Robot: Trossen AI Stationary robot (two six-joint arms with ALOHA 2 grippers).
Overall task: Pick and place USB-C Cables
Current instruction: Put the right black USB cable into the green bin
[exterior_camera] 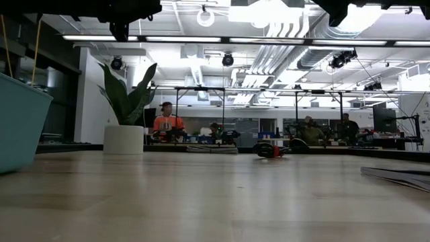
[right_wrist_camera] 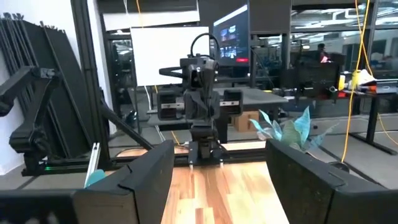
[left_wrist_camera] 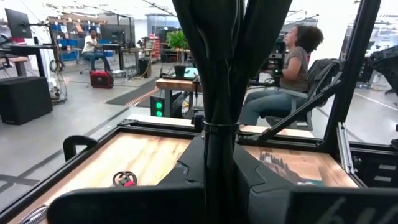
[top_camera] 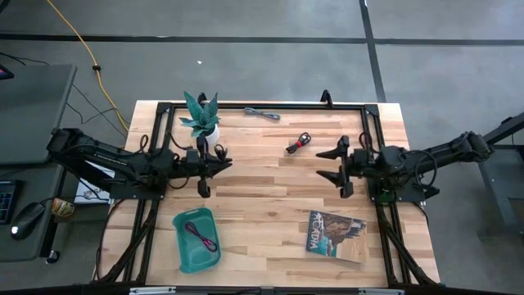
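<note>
Jaws of the left gripper [top_camera: 202, 174] are pressed together with nothing held between them, and it is parked above bare wood just beside the potted plant [top_camera: 201, 120], which reads as a rest pose after a drop-off, judged only from the layout. Jaws of the right gripper [top_camera: 338, 166] are spread wide and empty, held level over the table's right half and facing across toward the left arm; that spread is judged as readiness for the next pick. One cable, the maroon-purple USB-C cable [top_camera: 201, 235], is already lying inside the teal tray [top_camera: 182, 255] at the front left, so the tray is taken as the place target. Two cables are left outside it: the black-and-red USB-C cable [top_camera: 299, 143] lies on the wood toward the far side, near the right gripper and well apart from the tray, and the grey USB-C cable [top_camera: 262, 113] lies at the far edge by the black frame [top_camera: 270, 105]. The black-and-red coil is also seen from the left wrist [left_wrist_camera: 124, 179]. A magazine [top_camera: 336, 235] lies flat at the front right, untouched and not part of the job. Roughly a third of the task is judged done; the black-and-red cable is the nearest candidate for the open right gripper.
</note>
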